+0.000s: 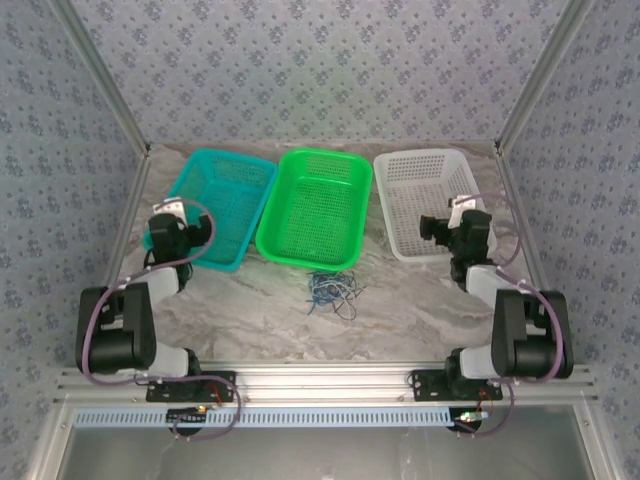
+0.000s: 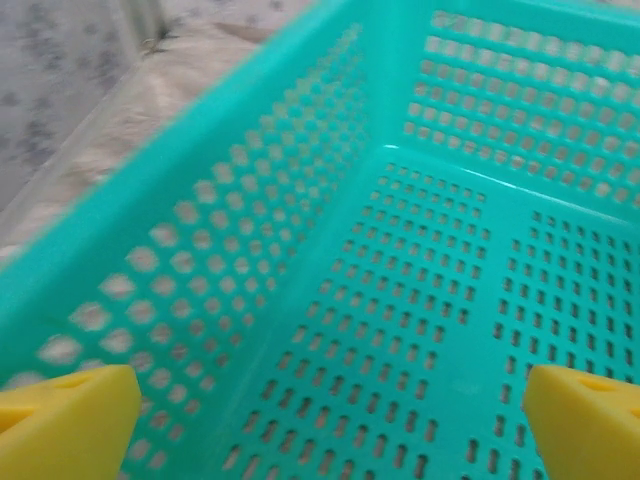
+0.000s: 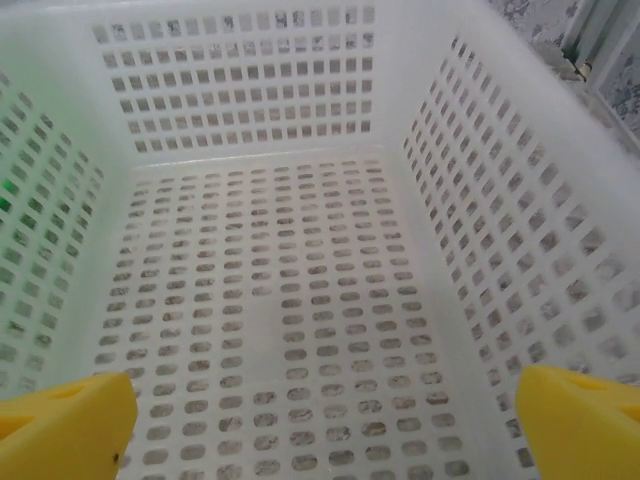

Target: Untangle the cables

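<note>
We find the cables (image 1: 332, 290) gathered in one small tangled clump on the table (image 1: 420, 310). The clump lies just on the near side of the green basket (image 1: 315, 205), close to its near rim, and about midway between the two arms. Blue strands make up most of it, with paler and darker ones mixed in.

The clump looks a little longer from left to right than from near to far, so its long axis seems to run across the table. The strands are too thin in the top view for us to be sure of that. A few loose loops trail off toward the right and the near side.

The green basket is the middle one in a row of three. Each basket has its long side running near to far, and the row fans out slightly toward the near edge. The teal basket (image 1: 230, 195) is on the left and the white basket (image 1: 420, 190) is on the right.

The left end effector (image 2: 322, 425) hangs over the near end of the teal basket and looks into it. Its yellow fingers (image 2: 60, 420) are spread wide apart, and between them we see just the basket's perforated floor.

The right end effector (image 3: 322, 420) hangs the same way over the near end of the white basket. Its fingers (image 3: 580, 420) are also wide apart and grip nothing. Both are well apart from the cables.
</note>
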`<act>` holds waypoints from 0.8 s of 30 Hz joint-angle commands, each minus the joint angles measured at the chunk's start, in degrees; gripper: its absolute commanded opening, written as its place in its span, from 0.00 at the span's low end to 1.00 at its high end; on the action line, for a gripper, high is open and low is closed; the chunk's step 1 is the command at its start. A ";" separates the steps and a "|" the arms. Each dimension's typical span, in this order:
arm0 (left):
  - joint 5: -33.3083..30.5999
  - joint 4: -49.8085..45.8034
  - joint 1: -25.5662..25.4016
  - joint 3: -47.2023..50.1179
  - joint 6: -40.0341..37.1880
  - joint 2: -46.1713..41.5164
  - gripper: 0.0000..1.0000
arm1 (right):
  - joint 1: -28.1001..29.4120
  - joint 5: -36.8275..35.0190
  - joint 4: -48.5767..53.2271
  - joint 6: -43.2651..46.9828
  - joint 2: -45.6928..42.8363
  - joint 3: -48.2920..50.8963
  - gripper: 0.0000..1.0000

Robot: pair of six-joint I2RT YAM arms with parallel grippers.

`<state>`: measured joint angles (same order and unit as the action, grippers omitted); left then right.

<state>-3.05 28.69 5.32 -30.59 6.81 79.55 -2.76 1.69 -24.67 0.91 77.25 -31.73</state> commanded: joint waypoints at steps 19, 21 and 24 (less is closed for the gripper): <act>0.57 -36.94 -23.38 -12.81 2.22 -7.14 0.98 | 19.35 2.94 52.13 -10.43 2.37 -28.25 0.88; -0.03 -38.56 -24.29 -12.82 1.84 -6.60 0.96 | 20.43 1.63 54.87 -10.18 4.39 -29.32 0.86; -2.06 -40.48 -24.43 -12.40 3.00 -7.24 0.94 | 21.30 -2.36 56.05 -10.99 5.99 -29.23 0.84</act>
<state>-2.74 -8.16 -18.94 -41.91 10.33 72.97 17.96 3.55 26.00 -8.60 82.15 -59.27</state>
